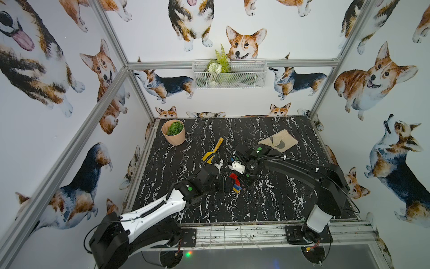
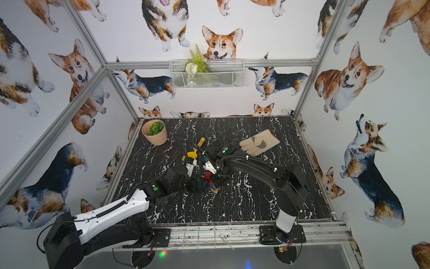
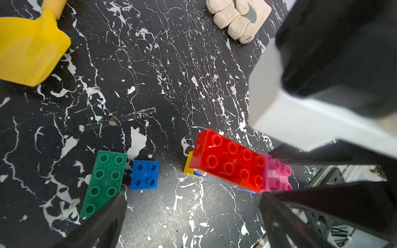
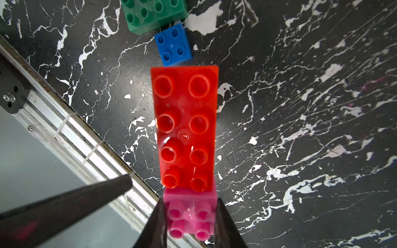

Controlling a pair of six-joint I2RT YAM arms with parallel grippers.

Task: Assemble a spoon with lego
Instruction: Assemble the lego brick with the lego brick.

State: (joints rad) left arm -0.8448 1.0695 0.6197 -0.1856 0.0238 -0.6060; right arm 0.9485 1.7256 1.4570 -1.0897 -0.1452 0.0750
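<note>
The half-built spoon (image 3: 227,163) sits mid-worktop, toward the front. It has a long red brick (image 4: 184,126) on top and a pink brick (image 4: 190,214) at one end. The right pincer (image 4: 190,201) is clamped on that pink brick, one finger on each side.

Beneath the red brick only a yellow corner and a light blue strip show. Whether the underside touches the worktop (image 1: 256,205) is unclear. In both top views the two wrists cover most of the spoon.

The left pincer (image 3: 192,195) hangs with its fingers wide apart, holding nothing. One finger hides an end of a loose green brick (image 3: 103,180), which lies just beside a small blue brick (image 3: 145,175).

A yellow toy shovel (image 3: 28,49) and a beige glove (image 3: 238,19) lie farther back, and a potted plant (image 1: 174,131) stands in the far left corner. The front rail (image 4: 64,124) runs along the near edge, and open worktop stretches to the right.
</note>
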